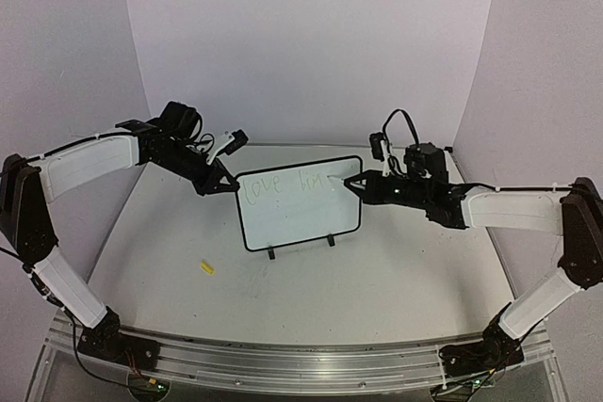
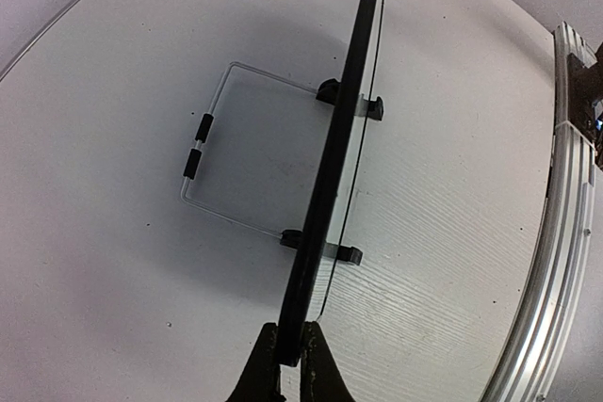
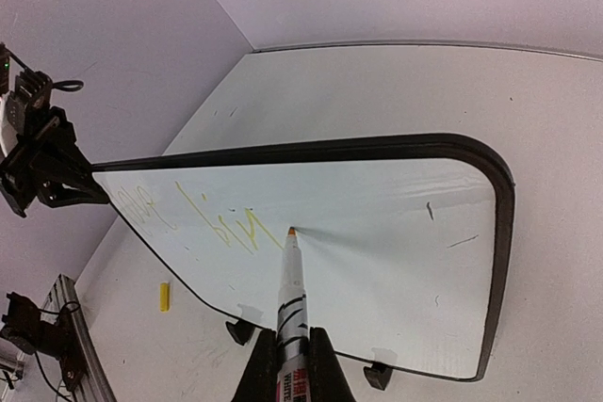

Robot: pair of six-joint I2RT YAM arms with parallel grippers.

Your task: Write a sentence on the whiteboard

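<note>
- Step in hand: writing, mid-sentence. The sentence [image 1: 283,185] on the whiteboard [image 1: 300,218] reads roughly "love hi" in faint yellow-green strokes. The second word looks unfinished, and no second line shows.
- The right pincer [image 3: 292,344] is clenched on the marker [image 3: 291,275]. The barrel runs straight out ahead of the fingers, and the tip sits at the board face just past the last stroke. It looks to be in contact, but I cannot be certain.
- The left pincer [image 2: 290,353] is clenched on the board's frame, one finger on either side. In the top view this is the upper corner on the left arm's side.
- The board stands upright on the worktop [image 1: 396,280], between the two pincers, on two black feet [image 2: 350,254]. A wire stand [image 2: 212,152] lies behind it, on the face away from the marker.
- A yellow bit [image 1: 205,267] lies on the worktop, nearer the bases than the left pincer and apart from the board.
- Next move (judgement): carry the stroke onward to finish the word, with light, even pressure. The left grip must brace the board so that it neither tips nor slides. Room ahead of the tip is short, so a new line underneath is likely needed.
- Pose: the left arm reaches in from its side, forearm raised, wrist angled down to the corner. The right arm reaches across from its side, forearm near level, pincer pointing at the board face.
</note>
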